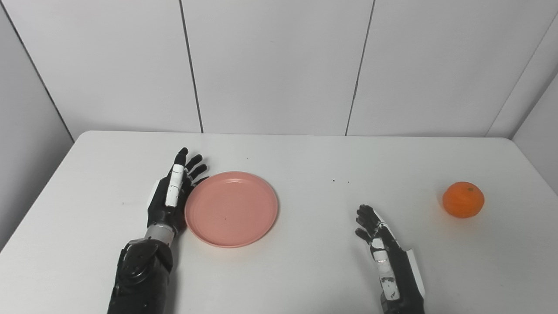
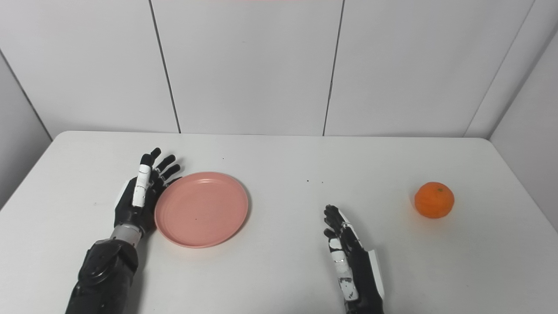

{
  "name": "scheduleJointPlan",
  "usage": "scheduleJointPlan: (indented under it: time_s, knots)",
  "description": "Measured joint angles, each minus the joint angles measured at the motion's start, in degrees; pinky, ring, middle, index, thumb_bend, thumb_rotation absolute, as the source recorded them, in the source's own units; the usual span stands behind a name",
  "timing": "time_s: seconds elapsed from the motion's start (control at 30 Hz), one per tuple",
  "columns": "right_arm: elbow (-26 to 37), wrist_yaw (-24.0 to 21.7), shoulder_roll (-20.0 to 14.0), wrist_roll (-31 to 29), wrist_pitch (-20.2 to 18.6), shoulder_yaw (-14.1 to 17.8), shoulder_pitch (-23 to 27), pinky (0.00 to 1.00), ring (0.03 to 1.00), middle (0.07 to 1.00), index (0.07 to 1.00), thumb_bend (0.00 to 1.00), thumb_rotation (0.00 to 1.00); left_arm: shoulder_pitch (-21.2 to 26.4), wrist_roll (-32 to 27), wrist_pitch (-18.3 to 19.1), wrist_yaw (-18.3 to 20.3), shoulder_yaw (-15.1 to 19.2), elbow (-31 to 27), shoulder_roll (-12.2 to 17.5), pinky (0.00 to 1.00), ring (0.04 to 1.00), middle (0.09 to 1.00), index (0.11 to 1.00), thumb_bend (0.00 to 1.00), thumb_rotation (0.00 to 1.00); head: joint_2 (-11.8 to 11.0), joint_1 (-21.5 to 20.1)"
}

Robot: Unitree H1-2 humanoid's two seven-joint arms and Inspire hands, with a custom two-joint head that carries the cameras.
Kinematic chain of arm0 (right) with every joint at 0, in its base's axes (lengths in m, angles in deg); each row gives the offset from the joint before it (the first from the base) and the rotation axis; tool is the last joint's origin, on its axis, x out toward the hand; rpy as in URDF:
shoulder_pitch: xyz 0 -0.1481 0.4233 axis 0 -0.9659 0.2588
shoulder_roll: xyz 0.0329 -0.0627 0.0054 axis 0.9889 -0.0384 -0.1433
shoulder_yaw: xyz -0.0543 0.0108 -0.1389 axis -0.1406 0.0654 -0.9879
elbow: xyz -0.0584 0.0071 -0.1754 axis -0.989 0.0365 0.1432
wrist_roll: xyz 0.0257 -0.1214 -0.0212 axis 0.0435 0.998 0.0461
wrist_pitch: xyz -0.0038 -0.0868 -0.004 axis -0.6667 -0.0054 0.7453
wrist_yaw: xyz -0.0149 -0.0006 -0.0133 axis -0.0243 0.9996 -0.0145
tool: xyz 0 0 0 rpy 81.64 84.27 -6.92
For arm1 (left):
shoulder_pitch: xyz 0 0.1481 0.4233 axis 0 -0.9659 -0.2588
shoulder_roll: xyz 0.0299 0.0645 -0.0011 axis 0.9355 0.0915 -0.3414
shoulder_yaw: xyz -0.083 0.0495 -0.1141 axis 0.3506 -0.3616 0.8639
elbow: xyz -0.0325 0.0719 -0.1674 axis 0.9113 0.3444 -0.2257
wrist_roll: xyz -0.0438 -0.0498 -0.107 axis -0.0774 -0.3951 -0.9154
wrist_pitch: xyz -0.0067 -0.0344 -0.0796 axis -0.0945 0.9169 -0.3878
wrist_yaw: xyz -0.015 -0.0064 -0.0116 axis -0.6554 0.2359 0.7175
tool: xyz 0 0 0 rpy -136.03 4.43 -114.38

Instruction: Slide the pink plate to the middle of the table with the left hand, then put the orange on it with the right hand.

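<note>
Well, the right robot hand lies between the orange (image 1: 463,199), at the right of the frame, and the empty plate (image 1: 231,209), left of centre on the white surface (image 1: 305,270). Left robot hand (image 1: 171,195), fingers spread, sits against the plate's left rim. Right robot hand (image 1: 383,253) rests at lower centre-right, loosely spread, holding nothing.

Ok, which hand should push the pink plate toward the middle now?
Left. The left hand is open right against the pink plate's left rim. The right hand is open too, apart from both plate and orange.
</note>
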Motion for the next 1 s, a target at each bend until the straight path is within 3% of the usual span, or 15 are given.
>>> scheduleJointPlan:
  time_s: [1.0]
  knots:
    - [-2.3, 1.3, 4.1, 2.9, 0.0, -1.9, 1.7, 0.87, 0.9, 0.896, 0.874, 0.8, 0.95, 0.6, 0.4, 0.1, 0.1, -2.2, 0.8, -4.6, 0.74, 0.858, 0.887, 0.968, 0.94, 0.83, 0.3, -8.5]
